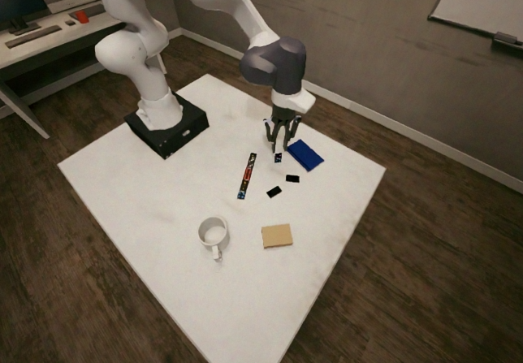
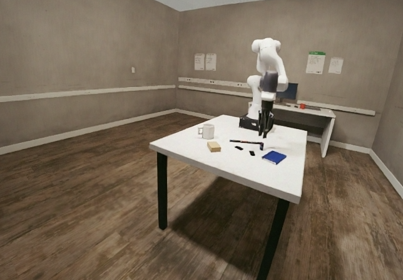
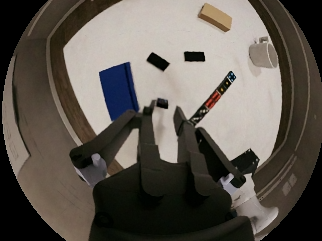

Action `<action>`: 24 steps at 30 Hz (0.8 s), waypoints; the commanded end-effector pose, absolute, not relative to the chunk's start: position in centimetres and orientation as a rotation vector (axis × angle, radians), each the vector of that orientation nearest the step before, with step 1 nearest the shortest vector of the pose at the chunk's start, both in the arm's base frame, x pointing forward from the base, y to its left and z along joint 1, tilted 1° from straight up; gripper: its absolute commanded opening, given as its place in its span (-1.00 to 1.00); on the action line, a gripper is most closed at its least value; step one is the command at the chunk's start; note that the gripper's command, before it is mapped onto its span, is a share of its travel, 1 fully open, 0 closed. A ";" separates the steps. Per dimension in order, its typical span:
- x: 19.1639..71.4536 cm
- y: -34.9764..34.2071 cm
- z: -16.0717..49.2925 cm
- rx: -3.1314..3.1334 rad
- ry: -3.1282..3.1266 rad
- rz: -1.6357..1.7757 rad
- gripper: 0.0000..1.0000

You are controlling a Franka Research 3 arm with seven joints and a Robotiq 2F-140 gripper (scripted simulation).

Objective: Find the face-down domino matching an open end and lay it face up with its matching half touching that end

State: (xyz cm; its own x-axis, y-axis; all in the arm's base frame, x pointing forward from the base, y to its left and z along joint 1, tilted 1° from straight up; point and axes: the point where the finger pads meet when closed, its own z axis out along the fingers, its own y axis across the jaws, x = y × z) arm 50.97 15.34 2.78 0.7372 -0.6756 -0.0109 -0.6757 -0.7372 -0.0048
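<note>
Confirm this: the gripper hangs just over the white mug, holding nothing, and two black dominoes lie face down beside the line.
Wrong on one count: the gripper hangs not over the white mug but over a small domino beside the blue book, as the top view shows. It does hold nothing, and two black dominoes do lie face down beside the line.

White table (image 1: 131,188) carries: arm base box (image 1: 192,129) at 10 o'clock, domino line (image 1: 247,175) near centre, upright domino (image 1: 277,157) and blue book (image 1: 305,154) at 1 o'clock, two face-down dominoes (image 1: 292,178) (image 1: 274,192), tan block (image 1: 276,235) and white mug (image 1: 213,231) at 6 o'clock.
</note>
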 end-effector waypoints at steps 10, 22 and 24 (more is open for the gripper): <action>51.1 15.4 1.9 -2.912 1.155 0.008 -0.32; 51.2 15.4 0.8 -2.912 1.155 0.008 -0.32; 51.3 15.4 0.7 -2.912 1.155 0.008 -0.32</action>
